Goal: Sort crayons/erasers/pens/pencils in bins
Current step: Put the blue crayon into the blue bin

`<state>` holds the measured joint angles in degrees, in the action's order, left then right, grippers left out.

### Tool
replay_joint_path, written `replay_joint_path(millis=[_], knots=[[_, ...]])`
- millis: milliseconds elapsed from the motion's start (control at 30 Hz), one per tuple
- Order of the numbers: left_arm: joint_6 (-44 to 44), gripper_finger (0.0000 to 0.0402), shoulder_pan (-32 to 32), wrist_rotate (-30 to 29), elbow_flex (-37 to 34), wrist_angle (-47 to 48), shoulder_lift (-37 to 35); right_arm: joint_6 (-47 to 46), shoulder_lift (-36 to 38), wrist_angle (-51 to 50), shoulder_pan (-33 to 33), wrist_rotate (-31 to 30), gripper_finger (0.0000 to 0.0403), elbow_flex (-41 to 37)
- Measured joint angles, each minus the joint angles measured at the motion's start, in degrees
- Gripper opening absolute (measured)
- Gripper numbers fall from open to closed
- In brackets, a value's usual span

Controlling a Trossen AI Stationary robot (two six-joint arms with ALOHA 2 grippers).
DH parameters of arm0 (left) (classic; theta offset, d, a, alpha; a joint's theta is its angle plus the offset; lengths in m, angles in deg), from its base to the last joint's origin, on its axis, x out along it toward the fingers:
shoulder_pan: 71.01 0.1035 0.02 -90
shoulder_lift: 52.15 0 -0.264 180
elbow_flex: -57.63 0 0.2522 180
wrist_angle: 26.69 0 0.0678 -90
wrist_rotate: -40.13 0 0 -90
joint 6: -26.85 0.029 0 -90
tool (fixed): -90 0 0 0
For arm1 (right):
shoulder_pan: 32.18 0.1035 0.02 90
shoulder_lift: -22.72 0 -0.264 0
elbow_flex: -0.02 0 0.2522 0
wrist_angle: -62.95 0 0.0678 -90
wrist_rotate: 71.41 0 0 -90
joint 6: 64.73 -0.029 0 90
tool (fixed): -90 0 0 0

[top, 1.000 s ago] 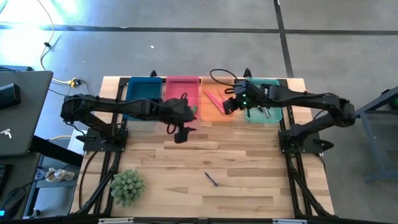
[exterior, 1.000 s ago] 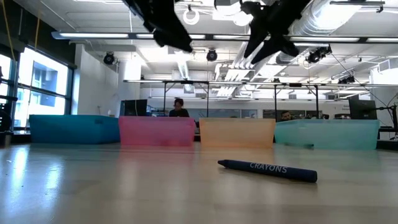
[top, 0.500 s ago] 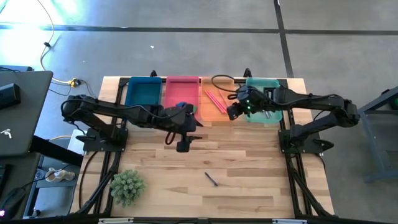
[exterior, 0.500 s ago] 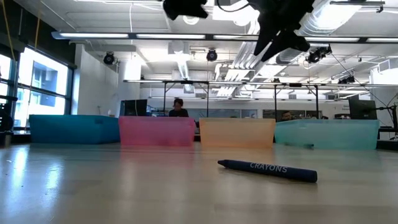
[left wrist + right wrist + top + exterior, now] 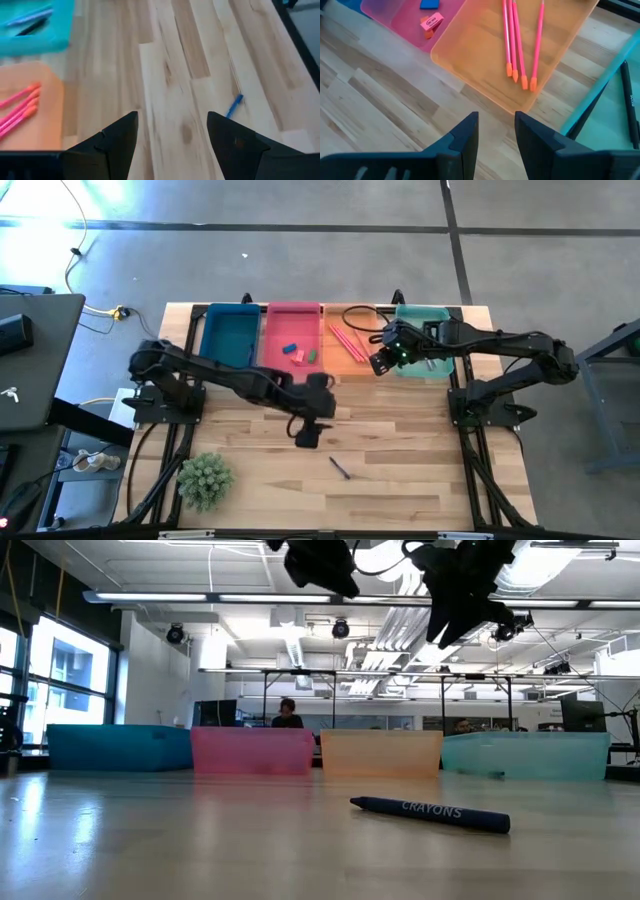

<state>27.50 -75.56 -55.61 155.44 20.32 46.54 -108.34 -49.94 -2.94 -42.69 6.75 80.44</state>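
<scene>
A dark blue crayon (image 5: 341,468) lies flat on the bare wood, also in the low view (image 5: 430,812) and the left wrist view (image 5: 234,105). My left gripper (image 5: 308,436) is open and empty, in the air just far-left of it (image 5: 172,135). My right gripper (image 5: 380,364) is open and empty above the near edge of the orange bin (image 5: 496,132). The blue bin (image 5: 228,335), pink bin (image 5: 293,320), orange bin (image 5: 352,365) and teal bin (image 5: 425,315) stand in a row at the far edge. Blue, red and green erasers (image 5: 299,354) lie in the pink bin.
Pink pencils (image 5: 520,45) lie in the orange bin, pens (image 5: 626,90) in the teal bin. A small green potted plant (image 5: 205,478) stands at the near left. A black cable (image 5: 355,310) loops by the far edge. A laptop (image 5: 30,360) sits left of the table.
My left gripper has gone from in front of the pink bin toward the table's near edge and to the right, toward the crayon, so the erasers in the pink bin now show. My right gripper has drifted slightly right and nearer. The crayon has not moved.
</scene>
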Motion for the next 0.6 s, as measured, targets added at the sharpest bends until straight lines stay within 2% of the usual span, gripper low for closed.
replay_joint_path(millis=[333, 600], knots=[[0.0, 0.0227, -3.97, -0.96, 4.99, 1.07, 9.69, 0.56, -0.02, -0.36, 0.0, -1.67, 0.0119, 0.0], [-1.51, 0.0227, -5.02, -1.1, 5.07, 1.33, 12.5, 1.18, -0.02, -0.36, 0.0, -1.69, 0.0119, 0.02]])
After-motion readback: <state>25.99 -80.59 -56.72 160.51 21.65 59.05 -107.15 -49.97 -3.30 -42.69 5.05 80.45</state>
